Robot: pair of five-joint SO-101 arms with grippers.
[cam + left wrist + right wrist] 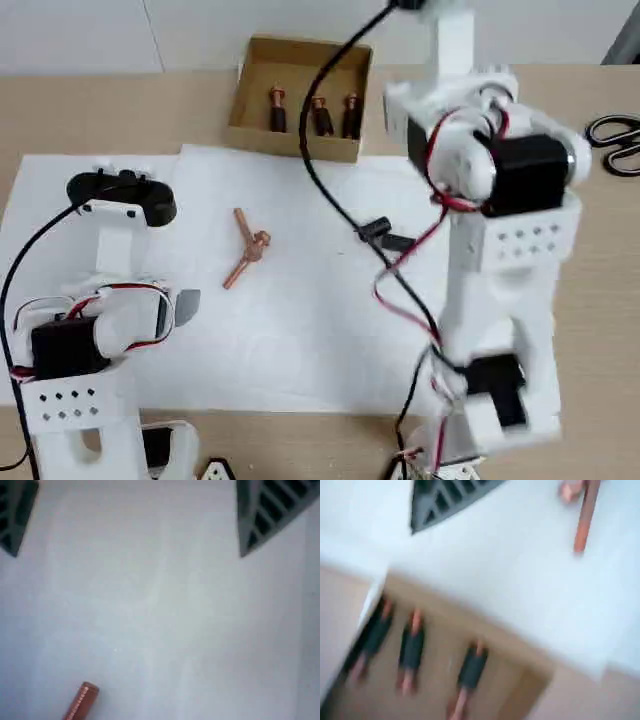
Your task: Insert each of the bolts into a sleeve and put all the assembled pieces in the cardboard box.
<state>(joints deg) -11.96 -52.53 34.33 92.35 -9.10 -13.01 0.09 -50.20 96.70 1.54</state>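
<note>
three pieces (321,117) in box (290,144) — bolts (247,250) on paper (310,340)

My left arm (105,250) sits folded near the front left corner of the bench with its elbow raised. Its wrist is bent down, so my left hand (127,550) hangs low over the bench surface, its two fingers (270,515) spread wide apart. My right arm (500,250) rises tall from the front right edge of the bench and stretches toward the far edge, wrist tipped downward.
</note>
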